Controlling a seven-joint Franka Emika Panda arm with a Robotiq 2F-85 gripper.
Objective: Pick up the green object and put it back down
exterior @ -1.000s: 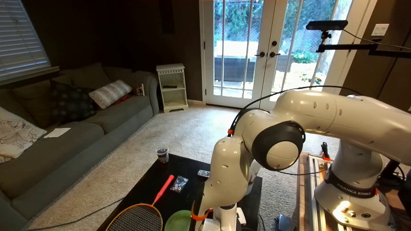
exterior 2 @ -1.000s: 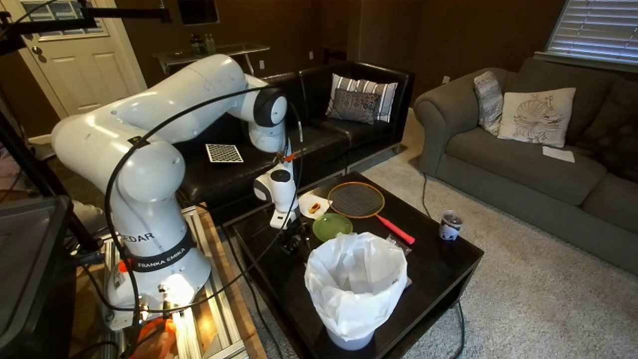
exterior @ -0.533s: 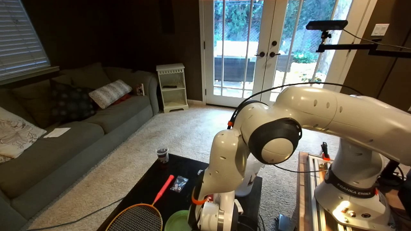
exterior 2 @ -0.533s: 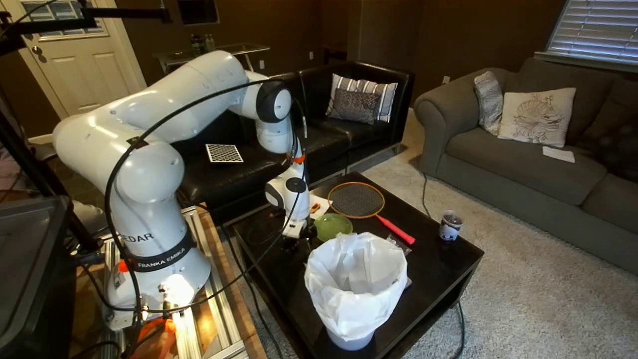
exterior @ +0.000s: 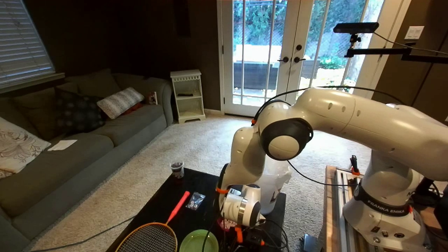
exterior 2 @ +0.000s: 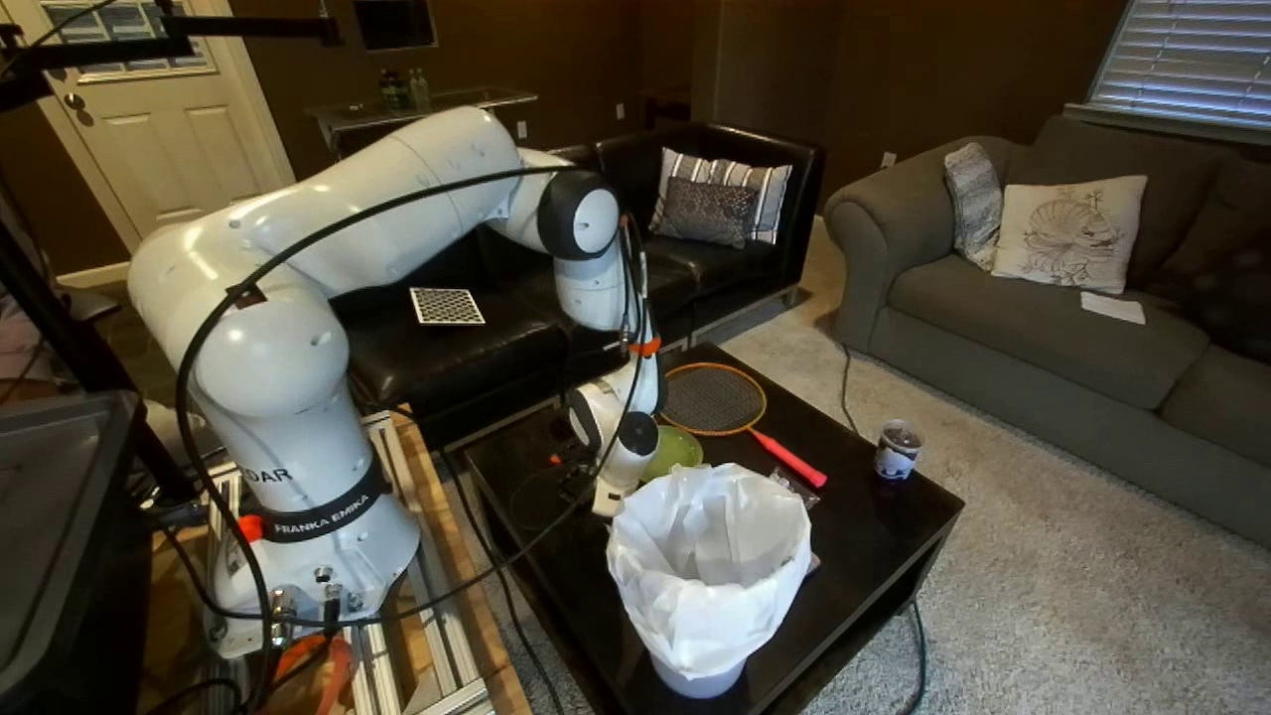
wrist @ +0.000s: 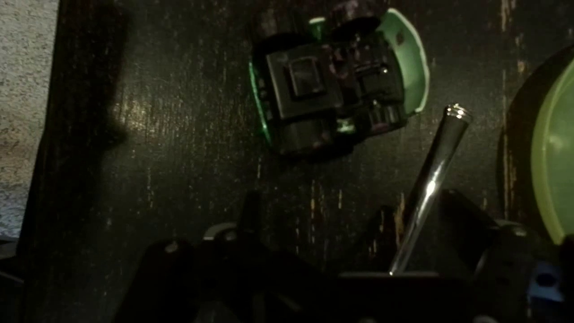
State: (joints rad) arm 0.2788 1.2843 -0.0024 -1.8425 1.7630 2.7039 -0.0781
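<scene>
green object [wrist: 332, 85] on the dark table [wrist: 193, 179], top centre of the wrist frame, mostly dark side showing. long axis roughly left-right, right end angled slightly toward the top; curved green panel at that end, thin green edge at left. can't tell which end is the front. gripper [wrist: 352, 197] at the bottom of the frame, fingers spread wide, apart from the object. metal rod [wrist: 431, 186] slants up-right, seen between the fingers. green plate [wrist: 556, 143] cut off at right edge.
</scene>
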